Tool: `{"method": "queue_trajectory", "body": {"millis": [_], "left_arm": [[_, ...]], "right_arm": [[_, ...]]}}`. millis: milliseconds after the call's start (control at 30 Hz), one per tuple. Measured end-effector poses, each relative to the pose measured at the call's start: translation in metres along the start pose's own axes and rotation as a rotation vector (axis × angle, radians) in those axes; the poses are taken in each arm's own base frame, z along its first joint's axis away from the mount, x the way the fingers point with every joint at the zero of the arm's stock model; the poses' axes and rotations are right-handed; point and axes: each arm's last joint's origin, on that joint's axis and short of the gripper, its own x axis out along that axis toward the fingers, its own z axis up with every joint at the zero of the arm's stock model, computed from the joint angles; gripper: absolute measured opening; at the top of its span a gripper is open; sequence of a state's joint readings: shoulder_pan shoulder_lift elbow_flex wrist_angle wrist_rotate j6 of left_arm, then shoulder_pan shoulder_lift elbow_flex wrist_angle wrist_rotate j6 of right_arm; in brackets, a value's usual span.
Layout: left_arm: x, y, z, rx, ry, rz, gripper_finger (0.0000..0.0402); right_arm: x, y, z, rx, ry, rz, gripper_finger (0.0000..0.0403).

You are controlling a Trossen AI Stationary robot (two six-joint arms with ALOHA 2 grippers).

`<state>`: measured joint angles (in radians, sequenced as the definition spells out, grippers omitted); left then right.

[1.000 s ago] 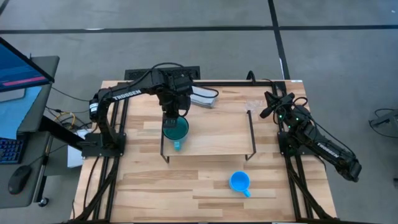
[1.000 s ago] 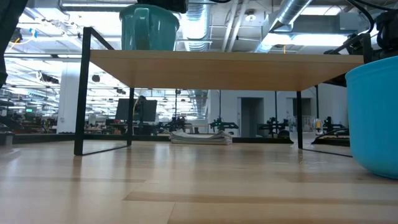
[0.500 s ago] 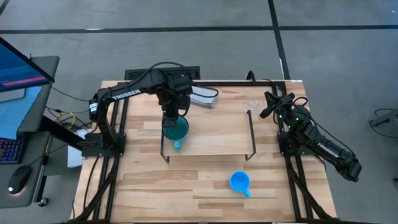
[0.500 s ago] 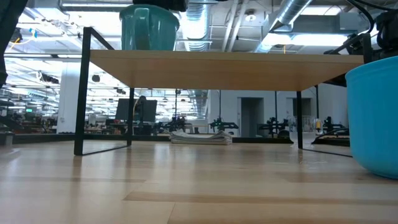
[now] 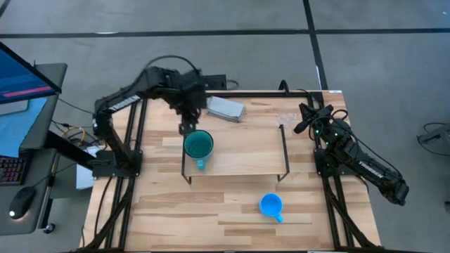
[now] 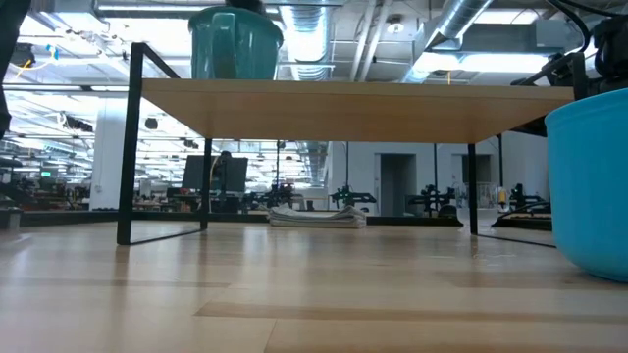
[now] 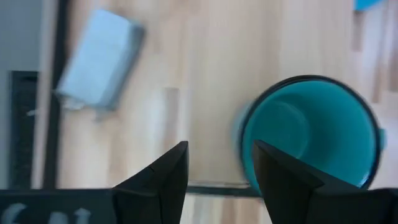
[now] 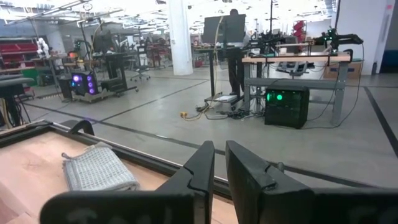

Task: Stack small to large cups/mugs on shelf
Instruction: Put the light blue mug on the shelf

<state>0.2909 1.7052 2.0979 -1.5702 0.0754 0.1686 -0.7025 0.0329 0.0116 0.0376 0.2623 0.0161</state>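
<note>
Jaws of the left gripper (image 7: 214, 171) stand apart, empty, above the teal mug (image 5: 198, 145) on the shelf (image 5: 246, 151).

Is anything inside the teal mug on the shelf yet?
No. The high view and the left wrist view look into the teal mug on the shelf and show only its bare teal bottom. Left gripper is open beside it. The shelf board has only bare table beneath it.

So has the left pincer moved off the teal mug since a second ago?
Yes. The left pincer has pulled back from over the teal mug toward the table's far edge, nearer the grey block; the mug stays on the shelf.
</note>
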Motion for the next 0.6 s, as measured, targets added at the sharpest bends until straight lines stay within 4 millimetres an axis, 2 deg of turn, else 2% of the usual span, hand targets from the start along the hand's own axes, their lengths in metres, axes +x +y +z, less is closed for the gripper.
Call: {"method": "queue_trajectory", "body": {"millis": [167, 400, 500, 600], "left_arm": [[-0.038, 0.009, -0.020, -0.044, -0.128, 0.069, 0.0167], [-0.094, 0.009, -0.044, -0.110, -0.401, 0.248, 0.0167], [-0.105, 0.006, -0.055, -0.119, -0.474, 0.277, 0.0161], [-0.106, 0.003, -0.064, -0.142, -0.514, 0.294, 0.0135]], "right_arm": [[0.000, 0.000, 0.000, 0.002, 0.000, 0.000, 0.0063], [0.000, 0.000, 0.000, 0.002, 0.000, 0.002, 0.0063], [0.000, 0.000, 0.000, 0.003, 0.000, 0.003, 0.0063], [0.000, 0.000, 0.000, 0.002, 0.000, 0.003, 0.0063]]}}
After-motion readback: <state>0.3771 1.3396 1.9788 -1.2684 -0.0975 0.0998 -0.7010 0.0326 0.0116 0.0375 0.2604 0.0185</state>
